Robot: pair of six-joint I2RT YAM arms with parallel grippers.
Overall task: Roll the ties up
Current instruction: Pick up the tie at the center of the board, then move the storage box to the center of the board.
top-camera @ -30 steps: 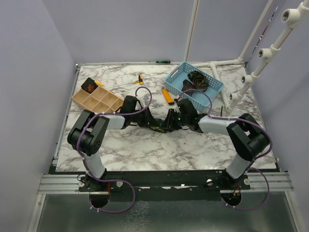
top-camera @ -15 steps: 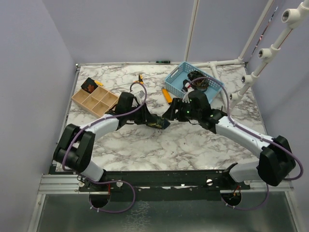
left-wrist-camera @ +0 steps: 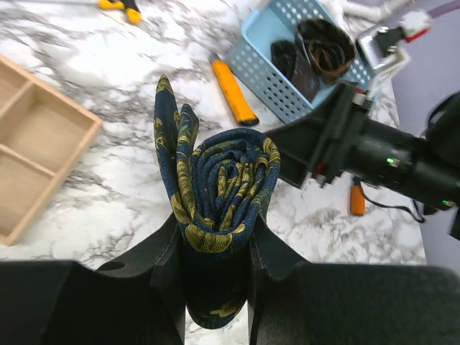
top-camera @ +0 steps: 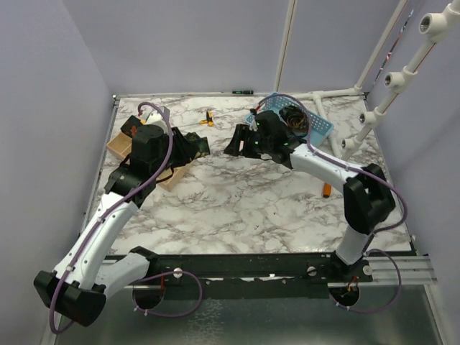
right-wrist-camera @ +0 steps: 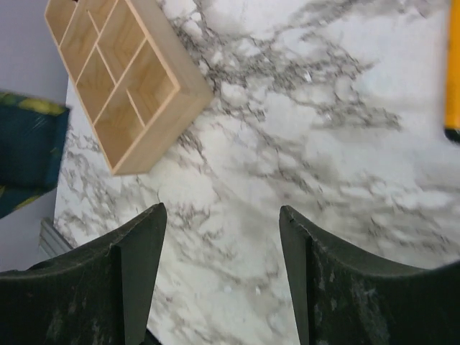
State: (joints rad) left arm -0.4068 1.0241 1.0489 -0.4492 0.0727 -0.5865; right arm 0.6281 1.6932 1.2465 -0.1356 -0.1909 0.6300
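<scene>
Tie (left-wrist-camera: 219, 183): navy woven cloth, yellow-green print, slight sheen.
Tabletop (top-camera: 237, 208): marble-look, smooth, low gloss.
Compartment tray (right-wrist-camera: 122, 79): pale bare wood, matt.
Basket (left-wrist-camera: 266, 72): light-blue perforated plastic, smooth.
Tool handle (left-wrist-camera: 231, 92): orange plastic, smooth.
Right pincer (right-wrist-camera: 219, 237): black plastic, matt, grainy.

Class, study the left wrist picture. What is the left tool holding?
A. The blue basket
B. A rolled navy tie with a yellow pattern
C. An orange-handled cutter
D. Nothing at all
B: the rolled navy tie is clamped between the fingers of the left tool, while the blue basket stands apart on the table.
</scene>
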